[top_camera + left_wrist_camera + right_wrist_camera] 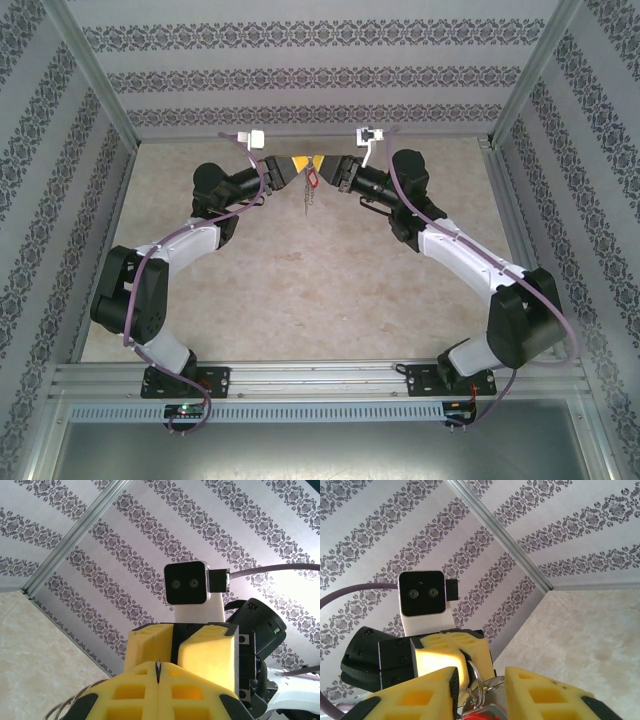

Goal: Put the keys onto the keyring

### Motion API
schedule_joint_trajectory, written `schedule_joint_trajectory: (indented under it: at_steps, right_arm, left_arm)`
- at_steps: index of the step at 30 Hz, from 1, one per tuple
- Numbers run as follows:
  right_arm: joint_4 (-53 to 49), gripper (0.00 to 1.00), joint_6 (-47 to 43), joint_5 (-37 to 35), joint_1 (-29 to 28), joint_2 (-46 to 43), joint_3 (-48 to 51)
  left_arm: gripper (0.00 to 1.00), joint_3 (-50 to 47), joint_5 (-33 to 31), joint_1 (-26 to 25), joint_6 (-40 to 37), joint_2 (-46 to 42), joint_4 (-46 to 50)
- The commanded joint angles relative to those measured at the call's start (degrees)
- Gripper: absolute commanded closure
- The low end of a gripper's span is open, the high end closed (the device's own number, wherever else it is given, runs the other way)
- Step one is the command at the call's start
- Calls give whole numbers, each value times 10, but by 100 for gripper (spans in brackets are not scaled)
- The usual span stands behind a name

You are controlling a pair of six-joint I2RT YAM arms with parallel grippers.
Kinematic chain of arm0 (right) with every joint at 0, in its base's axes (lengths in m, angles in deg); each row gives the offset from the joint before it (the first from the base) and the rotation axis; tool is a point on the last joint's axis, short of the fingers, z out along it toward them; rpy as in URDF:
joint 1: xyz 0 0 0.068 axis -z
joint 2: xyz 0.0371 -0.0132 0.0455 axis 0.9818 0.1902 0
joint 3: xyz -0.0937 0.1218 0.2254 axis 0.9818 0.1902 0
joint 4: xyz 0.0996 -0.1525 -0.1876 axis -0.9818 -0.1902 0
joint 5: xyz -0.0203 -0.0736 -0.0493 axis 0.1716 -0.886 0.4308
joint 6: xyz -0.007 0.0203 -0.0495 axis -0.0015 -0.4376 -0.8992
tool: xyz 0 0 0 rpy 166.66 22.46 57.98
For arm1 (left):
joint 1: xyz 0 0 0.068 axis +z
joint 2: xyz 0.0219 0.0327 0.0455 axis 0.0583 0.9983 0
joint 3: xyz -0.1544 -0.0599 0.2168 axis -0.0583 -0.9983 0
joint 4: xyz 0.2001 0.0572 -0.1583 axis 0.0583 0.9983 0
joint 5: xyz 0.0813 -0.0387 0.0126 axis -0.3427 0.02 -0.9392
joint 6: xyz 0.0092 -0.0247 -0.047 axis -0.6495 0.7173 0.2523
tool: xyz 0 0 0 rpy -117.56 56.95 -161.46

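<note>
Both arms are raised and meet nose to nose near the back wall. My left gripper (296,166) (158,677) is shut on the keyring (158,667), whose thin grey metal edge shows between the yellow pads. In the right wrist view the keyring's loops (479,672) stick out of the left fingers (451,649). My right gripper (331,172) (481,684) has its jaws apart, one on each side of the keys' red tag (485,714) (313,180). Whether the pads touch it I cannot tell. A grey metal strand (307,204) dangles below.
The patterned back wall (320,95) stands close behind both grippers, with aluminium frame posts (95,80) at the corners. The beige marbled table (320,290) lies well below them. Purple cables (150,255) run along both arms.
</note>
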Motion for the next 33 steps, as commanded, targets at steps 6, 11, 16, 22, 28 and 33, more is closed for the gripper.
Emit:
schedule_joint_trajectory:
  at_steps: [6,11,16,22,28,33]
  right_arm:
    - [70,75,33,8,-11,12,4]
    - [78,76,37,15,-16,12,11]
    - [82,77,38,17,-18,11,18]
    - [84,83,41,20,-19,13,22]
    - [91,89,45,21,-19,17,22]
    - [87,100,43,32,-15,28,2]
  left_arm:
    - [100,-5,-7,-5,-4,0,-32]
    - [100,-6,-7,-5,-6,0,-29]
    - [100,-6,-8,-5,-6,-1,-28]
    - [100,-7,-9,-5,-8,-4,-27]
    - [100,-7,-7,-5,-8,-5,-24]
    - [100,-8,-5,-5,-8,-5,-23]
